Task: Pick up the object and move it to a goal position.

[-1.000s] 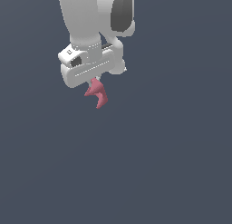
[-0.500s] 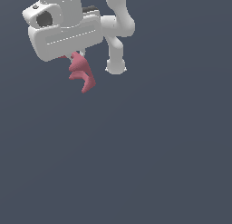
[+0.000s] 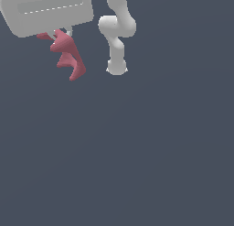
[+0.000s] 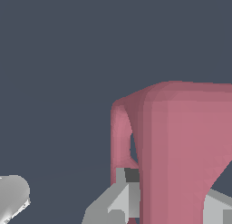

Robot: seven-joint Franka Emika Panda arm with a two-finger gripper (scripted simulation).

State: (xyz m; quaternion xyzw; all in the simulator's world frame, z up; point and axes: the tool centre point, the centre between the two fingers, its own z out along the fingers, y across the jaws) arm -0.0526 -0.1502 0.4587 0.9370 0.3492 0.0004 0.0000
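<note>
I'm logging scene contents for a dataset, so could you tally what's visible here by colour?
Pinkish-red: 1, the pronged object held under the end effector
White: 1, the robot arm with its end effector
Total: 2
</note>
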